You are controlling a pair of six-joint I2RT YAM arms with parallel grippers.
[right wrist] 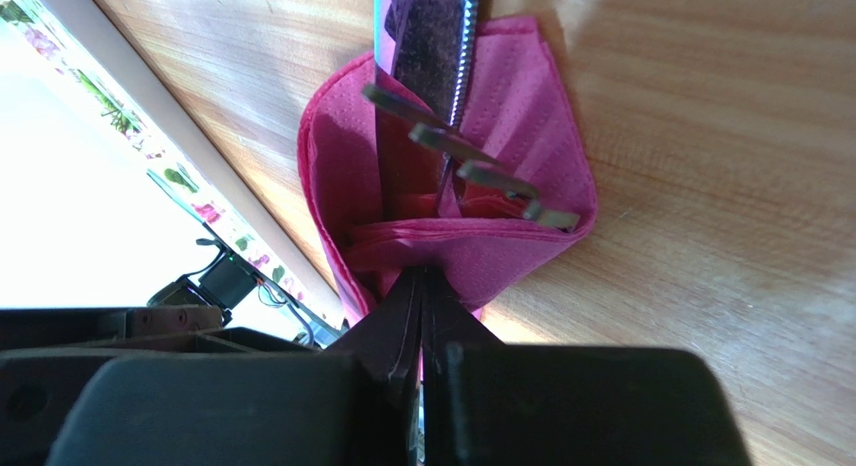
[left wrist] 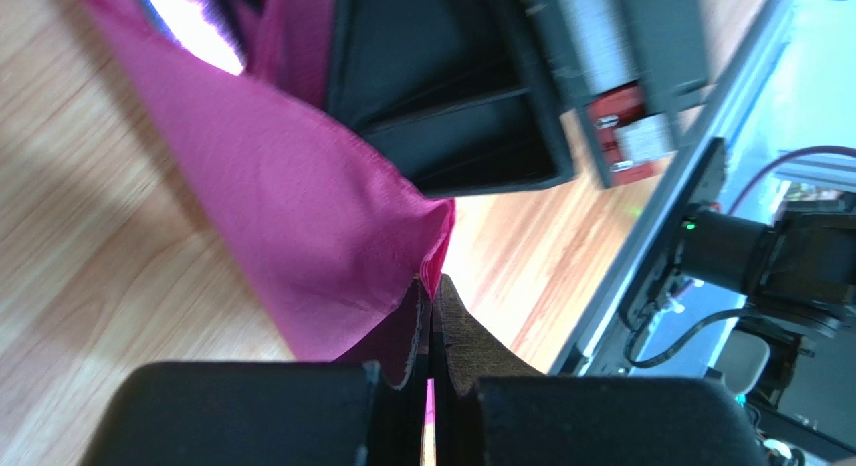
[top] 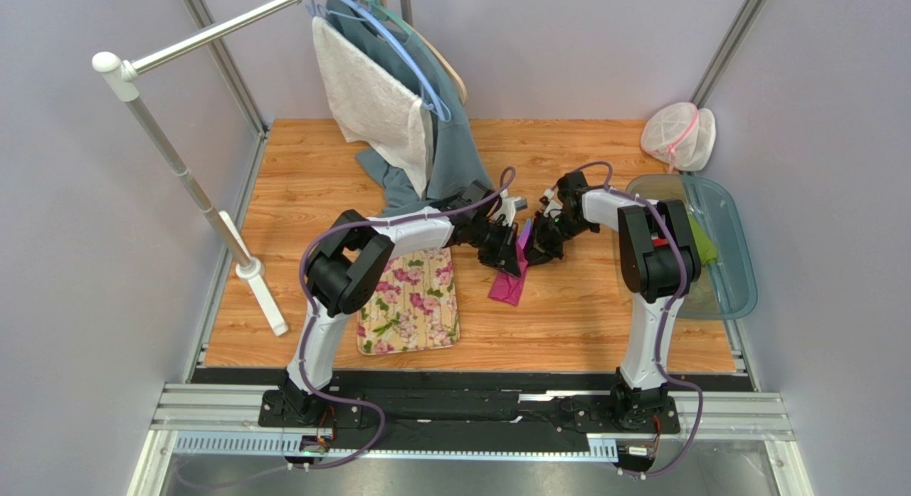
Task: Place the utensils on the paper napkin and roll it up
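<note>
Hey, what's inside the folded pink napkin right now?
Fork tines and a serrated knife blade show in the fold of the napkin. The fork's handle and anything deeper are covered by the paper and the right end effector pinching it.

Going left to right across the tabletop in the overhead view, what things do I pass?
white rack foot → flowered mat → pink napkin → clear tray

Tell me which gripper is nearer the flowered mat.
Left. The left gripper sits just right of the flowered mat; the right gripper is farther right, across the pink napkin.
</note>
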